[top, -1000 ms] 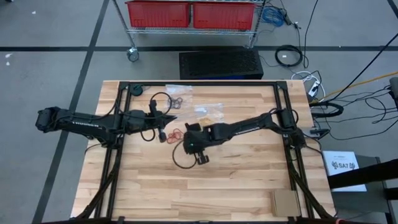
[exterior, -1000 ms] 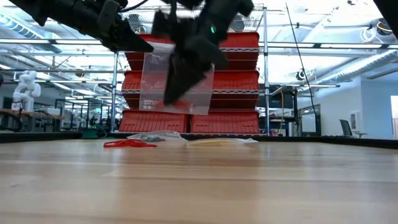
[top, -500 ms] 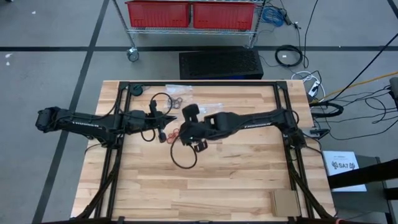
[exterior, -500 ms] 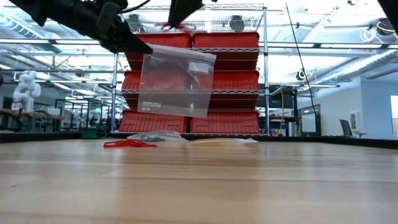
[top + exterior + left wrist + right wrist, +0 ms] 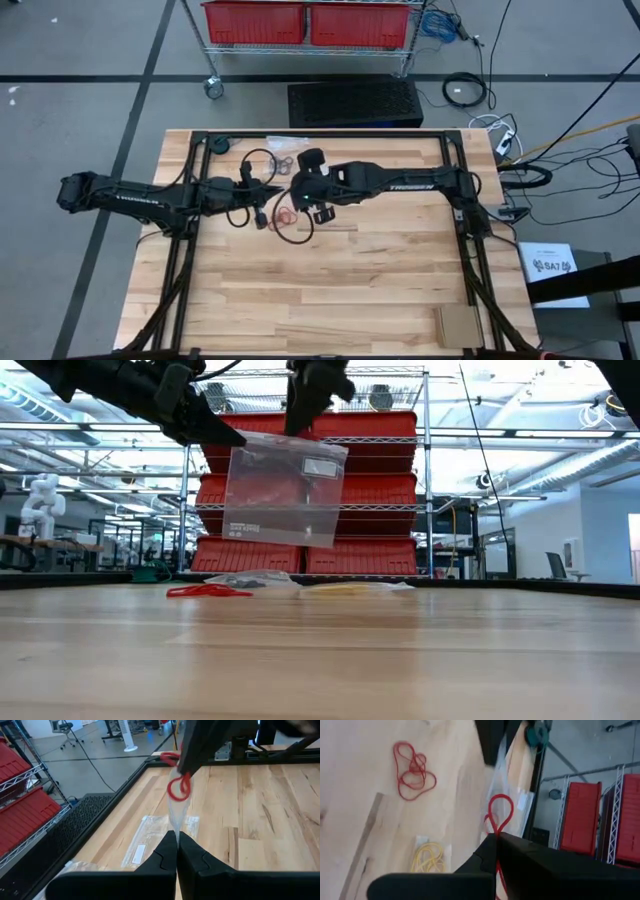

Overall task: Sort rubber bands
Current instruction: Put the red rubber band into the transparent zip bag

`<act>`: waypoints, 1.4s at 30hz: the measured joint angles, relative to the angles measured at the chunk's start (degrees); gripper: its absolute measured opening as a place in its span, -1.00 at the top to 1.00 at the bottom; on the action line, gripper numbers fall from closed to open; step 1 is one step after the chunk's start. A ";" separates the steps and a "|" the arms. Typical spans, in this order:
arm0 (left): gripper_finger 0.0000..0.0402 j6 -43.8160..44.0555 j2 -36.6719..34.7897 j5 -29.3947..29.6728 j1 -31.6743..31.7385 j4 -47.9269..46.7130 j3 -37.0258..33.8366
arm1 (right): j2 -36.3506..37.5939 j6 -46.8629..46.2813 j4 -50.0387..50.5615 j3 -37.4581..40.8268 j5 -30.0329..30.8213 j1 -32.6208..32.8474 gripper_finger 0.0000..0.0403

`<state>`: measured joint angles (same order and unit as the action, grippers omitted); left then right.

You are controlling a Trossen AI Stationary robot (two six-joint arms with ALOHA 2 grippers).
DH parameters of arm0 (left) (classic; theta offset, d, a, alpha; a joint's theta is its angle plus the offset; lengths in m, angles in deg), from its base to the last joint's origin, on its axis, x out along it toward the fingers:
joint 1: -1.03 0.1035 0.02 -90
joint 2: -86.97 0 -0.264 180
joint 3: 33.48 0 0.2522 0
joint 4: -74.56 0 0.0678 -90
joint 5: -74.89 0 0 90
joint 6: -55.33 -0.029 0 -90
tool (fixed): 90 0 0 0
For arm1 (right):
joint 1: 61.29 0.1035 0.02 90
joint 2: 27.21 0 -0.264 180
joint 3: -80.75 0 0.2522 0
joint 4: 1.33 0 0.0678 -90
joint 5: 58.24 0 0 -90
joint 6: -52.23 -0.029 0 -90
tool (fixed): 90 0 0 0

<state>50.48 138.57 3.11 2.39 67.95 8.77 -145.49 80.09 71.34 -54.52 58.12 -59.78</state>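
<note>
Hands: left (image 5: 176, 851) grips bag (image 5: 284, 495); right (image 5: 495, 851) grips red band (image 5: 499, 815).

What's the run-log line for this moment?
left gripper: shut on clear bag, held up | right gripper: shut on red rubber band, above bag mouth | table: more red bands, yellow bands

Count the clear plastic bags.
3. One clear flat plastic bag hangs from the left end effector; a second bag and third bag lie on the wooden table. Others may be hidden.

Two dark jointed arms (image 5: 140, 195), white lettering, black cables
</note>
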 joint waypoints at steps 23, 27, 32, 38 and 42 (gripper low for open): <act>1.00 0.01 0.00 -1.68 0.00 0.98 0.00 | 0.04 -7.69 -5.84 3.97 -10.19 -3.00 0.46; 1.00 0.01 0.02 -1.70 0.00 0.98 0.00 | 0.04 -7.72 -6.88 3.97 -10.17 -3.01 0.21; 1.00 0.01 0.02 -1.70 0.00 0.94 0.00 | 0.10 -7.92 -3.23 0.93 -10.04 -3.00 0.06; 1.00 0.01 0.02 -0.82 0.00 -0.29 0.01 | 2.37 -16.32 13.49 -7.94 -12.98 -1.98 0.10; 1.00 0.01 0.02 0.33 0.00 -0.59 0.02 | 6.72 -23.56 18.95 -8.28 -17.43 -0.37 0.11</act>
<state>50.49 138.59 3.44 2.39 67.36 8.80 -138.77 56.54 90.29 -62.80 40.69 -60.14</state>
